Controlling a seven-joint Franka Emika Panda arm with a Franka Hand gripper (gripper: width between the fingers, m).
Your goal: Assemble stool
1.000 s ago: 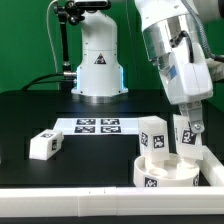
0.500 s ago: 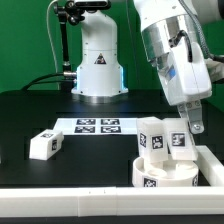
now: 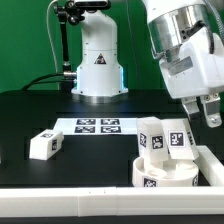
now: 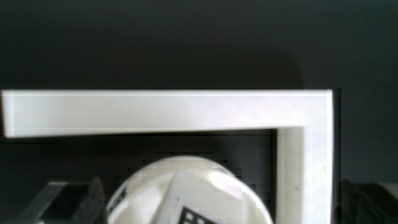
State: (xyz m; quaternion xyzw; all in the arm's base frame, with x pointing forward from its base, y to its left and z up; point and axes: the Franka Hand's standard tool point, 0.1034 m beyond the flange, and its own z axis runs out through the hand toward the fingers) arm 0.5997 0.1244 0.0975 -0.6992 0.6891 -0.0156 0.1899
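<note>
Change: a second ago your claw (image 3: 203, 113) was wrapped around the right-hand leg (image 3: 178, 138), holding it tilted over the seat (image 3: 163, 176). Now it has let go and risen clear, up and toward the exterior view's right.
Claw: open and carrying nothing. In the wrist view its dark fingertips are blurred but look well apart.
Right-hand leg: it still leans tilted on the seat, resting against the left-hand leg (image 3: 151, 134), which has not moved.
Seat: it lies flat near the corner of the surface (image 3: 90, 160) at the exterior view's right, by the edge nearest the camera, with the white bar (image 3: 212, 168) just beside it.
Loose leg (image 3: 42, 144): it lies on its side toward the exterior view's left, near the same edge and well apart from the seat. It has not been touched.
Marker board (image 3: 97, 125): it is flat in the middle of the surface, toward the far edge, and unchanged.
Wrist view: you look down on the white bar's corner (image 4: 160, 110) and a rounded white tagged part. It is too blurred to say which part that is.
Meaning: you have let go of the second leg, and it stays up without the claw. Whether it is fully seated cannot be told from here.
Next: you will most likely want the loose leg, which means crossing the surface and gripping it where it lies.
Risk: keep clear of the two legs on the seat as you swing away, because a brush could topple them.
</note>
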